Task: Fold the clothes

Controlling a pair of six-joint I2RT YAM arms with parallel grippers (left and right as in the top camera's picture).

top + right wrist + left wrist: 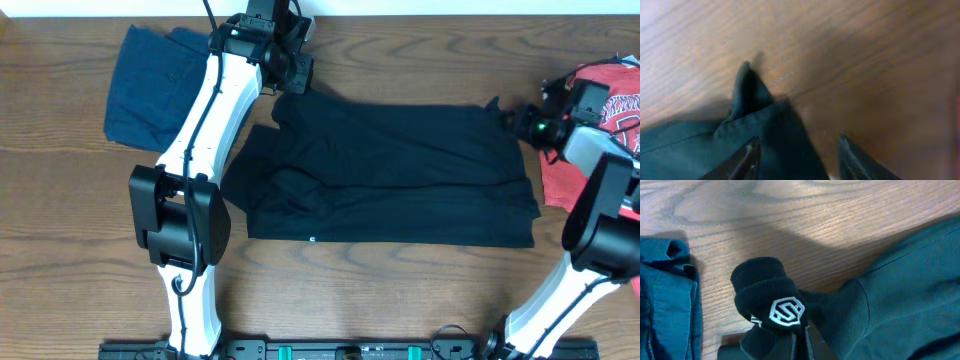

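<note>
Black T-shirt [400,170] between navy garment [145,85], red T-shirt [553,178] (partly hidden).

We see the wooden table [850,50] filling most of the view, a little blurred. From the lower left the black T-shirt [695,145] reaches in, and one corner [746,87] of it rises in a small point. The right gripper [798,145] is at the bottom edge, its two fingers [747,160] well apart: one is over the cloth, the other over bare wood just beside the cloth's edge.
</note>
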